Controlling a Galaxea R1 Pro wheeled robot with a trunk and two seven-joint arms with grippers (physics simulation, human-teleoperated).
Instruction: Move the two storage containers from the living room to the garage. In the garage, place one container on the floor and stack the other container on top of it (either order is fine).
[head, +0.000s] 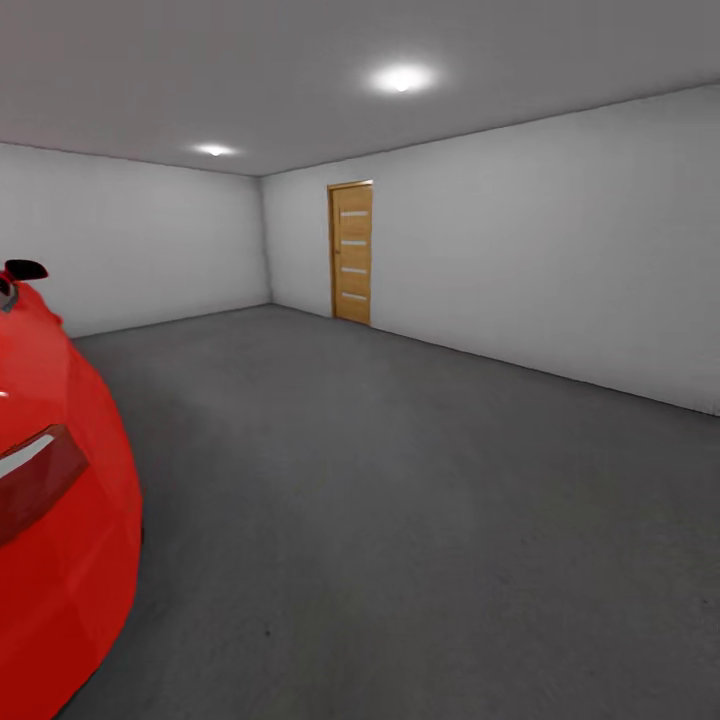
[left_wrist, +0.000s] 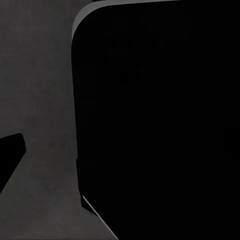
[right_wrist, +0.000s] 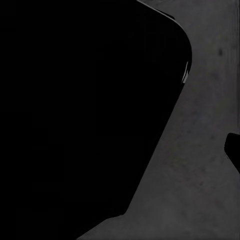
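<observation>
One wide stretch of dark grey floor (head: 400, 520) is filling the garage, a red car (head: 50, 520) sitting at its left and a wooden door (head: 352, 252) standing in the far wall. Both wrist views are looking down on concrete past a black rounded body (left_wrist: 160, 120); whether either gripper's jaws are spread or closed, I cannot tell.

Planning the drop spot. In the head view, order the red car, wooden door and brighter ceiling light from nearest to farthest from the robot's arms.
1. red car, close by at the left edge.
2. brighter ceiling light, overhead, right of centre.
3. wooden door, in the right-hand wall near the far corner.
</observation>
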